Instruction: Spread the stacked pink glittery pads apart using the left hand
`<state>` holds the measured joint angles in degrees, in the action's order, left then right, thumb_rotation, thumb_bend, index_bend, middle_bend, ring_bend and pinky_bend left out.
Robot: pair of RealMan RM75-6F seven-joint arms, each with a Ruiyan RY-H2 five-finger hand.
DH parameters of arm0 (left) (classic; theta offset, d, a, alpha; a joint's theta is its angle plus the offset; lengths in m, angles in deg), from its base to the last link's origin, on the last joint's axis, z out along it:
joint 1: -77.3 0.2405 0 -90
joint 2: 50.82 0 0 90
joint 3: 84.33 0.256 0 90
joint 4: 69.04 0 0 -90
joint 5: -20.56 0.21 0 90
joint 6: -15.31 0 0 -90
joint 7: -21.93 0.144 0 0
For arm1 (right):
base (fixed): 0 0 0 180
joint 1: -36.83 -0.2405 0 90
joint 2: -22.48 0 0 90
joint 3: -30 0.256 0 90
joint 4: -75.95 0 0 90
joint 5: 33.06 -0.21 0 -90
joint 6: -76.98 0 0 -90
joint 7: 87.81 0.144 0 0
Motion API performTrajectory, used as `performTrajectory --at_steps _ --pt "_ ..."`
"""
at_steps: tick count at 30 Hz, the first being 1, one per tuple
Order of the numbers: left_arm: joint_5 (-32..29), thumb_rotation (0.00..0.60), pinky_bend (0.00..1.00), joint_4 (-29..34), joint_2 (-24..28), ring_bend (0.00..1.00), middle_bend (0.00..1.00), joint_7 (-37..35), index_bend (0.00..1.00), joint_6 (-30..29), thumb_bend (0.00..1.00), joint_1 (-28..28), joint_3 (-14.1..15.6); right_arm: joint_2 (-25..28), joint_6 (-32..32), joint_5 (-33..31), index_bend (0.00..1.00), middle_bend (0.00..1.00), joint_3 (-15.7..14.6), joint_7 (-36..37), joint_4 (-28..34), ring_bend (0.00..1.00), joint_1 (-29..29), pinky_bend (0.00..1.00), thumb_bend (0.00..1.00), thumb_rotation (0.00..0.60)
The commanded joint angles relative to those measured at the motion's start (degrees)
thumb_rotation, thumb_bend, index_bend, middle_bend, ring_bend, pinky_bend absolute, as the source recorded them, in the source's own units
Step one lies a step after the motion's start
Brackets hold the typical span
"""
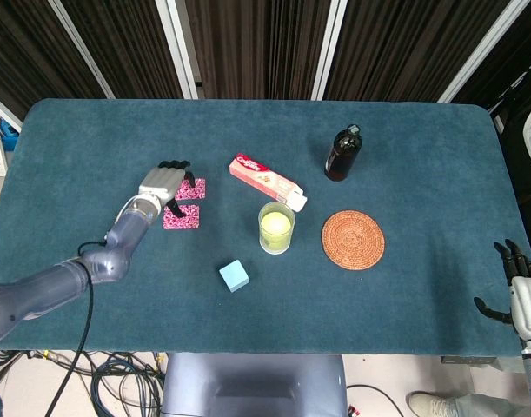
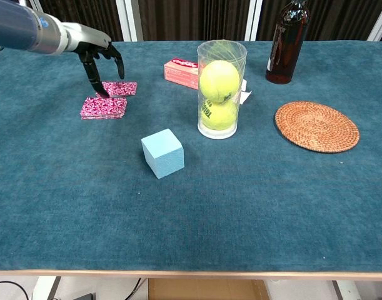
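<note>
- Left hand hangs over the two pink pads, fingers apart; open cloth lies at its 9 and 7 o'clock along the table.
- At its 3 o'clock the toothpaste box blocks a sweep.
- At 4 o'clock stands the ball tube; the blue cube sits at 5.
- Beyond these, bottle and woven coaster crowd that side.
- Right hand sits off the table's edge, well apart.
</note>
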<state>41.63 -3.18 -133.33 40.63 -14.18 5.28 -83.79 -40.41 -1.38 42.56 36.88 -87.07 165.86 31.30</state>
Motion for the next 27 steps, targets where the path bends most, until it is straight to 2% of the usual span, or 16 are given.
performTrajectory --at_steps 1,9,19,27 --pt "-2.8 0.6 0.0 9.0 5.2 0.0 0.11 2.9 0.38 -5.7 0.12 0.7 2.2 0.0 0.1 0.0 0.07 0.02 -0.1 -0.2 0.2 0.11 0.0 0.2 0.21 0.6" --pt "-4.1 0.6 0.0 11.8 4.5 0.0 0.11 6.1 0.39 -9.7 0.12 0.6 3.2 0.2 0.6 -0.6 0.07 0.02 0.0 -0.1 0.2 0.11 -0.1 0.2 0.21 0.6" --pt "-5.6 0.6 0.0 8.0 0.8 0.0 0.11 7.7 0.37 -9.1 0.12 1.6 2.6 0.5 0.6 -0.4 0.07 0.02 0.0 0.8 0.0 0.11 0.0 0.2 0.21 0.6" --pt "-5.9 0.6 0.0 5.7 -0.9 0.0 0.11 8.7 0.4 -8.3 0.12 1.9 1.6 0.5 0.7 -0.6 0.07 0.02 0.1 1.1 0.0 0.11 0.0 0.2 0.21 0.6"
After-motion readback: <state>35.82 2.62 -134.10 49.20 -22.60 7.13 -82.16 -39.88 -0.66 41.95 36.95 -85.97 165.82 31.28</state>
